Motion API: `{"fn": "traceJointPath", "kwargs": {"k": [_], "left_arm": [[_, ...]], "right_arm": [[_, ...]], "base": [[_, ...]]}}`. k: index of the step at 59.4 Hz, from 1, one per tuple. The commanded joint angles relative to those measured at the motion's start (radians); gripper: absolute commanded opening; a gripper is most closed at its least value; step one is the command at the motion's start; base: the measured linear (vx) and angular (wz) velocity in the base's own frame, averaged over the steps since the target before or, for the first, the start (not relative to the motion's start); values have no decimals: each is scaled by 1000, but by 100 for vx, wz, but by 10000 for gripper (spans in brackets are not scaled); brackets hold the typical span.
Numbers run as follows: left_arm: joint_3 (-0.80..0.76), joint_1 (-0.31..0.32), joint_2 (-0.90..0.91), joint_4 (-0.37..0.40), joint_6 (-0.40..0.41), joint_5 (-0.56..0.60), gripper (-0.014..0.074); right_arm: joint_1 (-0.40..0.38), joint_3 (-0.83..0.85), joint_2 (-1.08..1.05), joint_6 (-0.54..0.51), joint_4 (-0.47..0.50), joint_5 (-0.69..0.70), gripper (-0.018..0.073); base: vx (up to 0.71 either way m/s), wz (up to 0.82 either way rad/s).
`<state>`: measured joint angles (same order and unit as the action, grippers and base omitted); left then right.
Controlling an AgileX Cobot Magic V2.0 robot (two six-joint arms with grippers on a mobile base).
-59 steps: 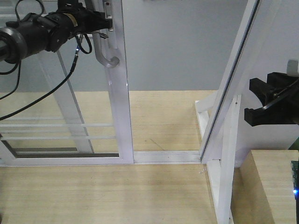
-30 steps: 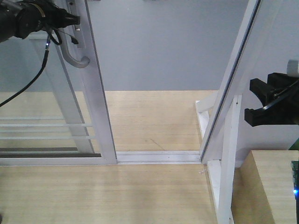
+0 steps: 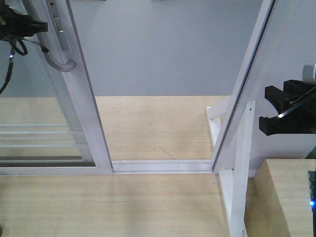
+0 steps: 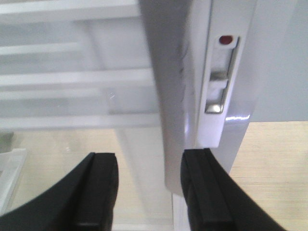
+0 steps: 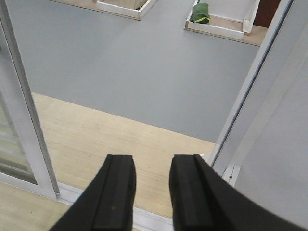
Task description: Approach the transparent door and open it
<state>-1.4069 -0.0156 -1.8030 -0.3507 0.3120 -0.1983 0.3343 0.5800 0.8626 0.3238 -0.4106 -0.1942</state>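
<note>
Front view: transparent door (image 3: 74, 89) stands at frame left, left end effector (image 3: 29, 25) at its grey handle (image 3: 57, 59). Left wrist view: fingers (image 4: 98, 192) straddle the handle, grip undetermined. Right wrist view: right end effector (image 5: 151, 192) released, empty.

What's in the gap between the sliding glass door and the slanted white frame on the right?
Nothing stands there. The front view shows only the white floor track, with wooden floor and grey floor beyond, between the glass door and the slanted frame.
</note>
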Motion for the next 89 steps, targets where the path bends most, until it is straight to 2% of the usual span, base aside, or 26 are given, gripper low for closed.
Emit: {"fn": "traceJointPath", "kwargs": {"k": [1,17,34,39,47,61,68,74,77,81,85,89], "left_arm": [[50,-26,115,1,0,102,437],[299,-33,348,6,8,152,428],[586,-31,703,111,11,156,351],[653,-31,822,122,12,107,316],[711,-33,958,133,12,23,265],[733,-33,1072,124,9,-87,215],[774,-27,1143,109,10,-65,176],[848,-21,1263,108,5,-5,75],[899,-21,1325,107,-30,36,0],[964,-21,1408,117,-106,73,-8],[1029,-21,1480,174,-192,88,-6],[1087,-21,1549,263,-274,94,-5]], "right_arm": [[-4,32,-11,-7,-6,64,291],[-4,32,-11,-7,-6,60,289],[-4,32,-11,-7,-7,49,289],[-4,32,-11,-7,-7,49,289],[-4,32,-11,-7,-7,50,289],[-4,32,-11,-7,-7,49,289],[-4,32,-11,-7,-7,49,289],[-4,32,-11,-7,-7,49,289],[-4,32,-11,-7,-7,49,289],[-4,32,-11,-7,-7,49,289],[-4,32,-11,-7,-7,49,289],[-4,32,-11,-7,-7,49,289]], "base": [[0,0],[0,0],[0,0],[0,0],[0,0],[0,0],[0,0],[0,0],[0,0],[0,0],[0,0],[0,0]]}}
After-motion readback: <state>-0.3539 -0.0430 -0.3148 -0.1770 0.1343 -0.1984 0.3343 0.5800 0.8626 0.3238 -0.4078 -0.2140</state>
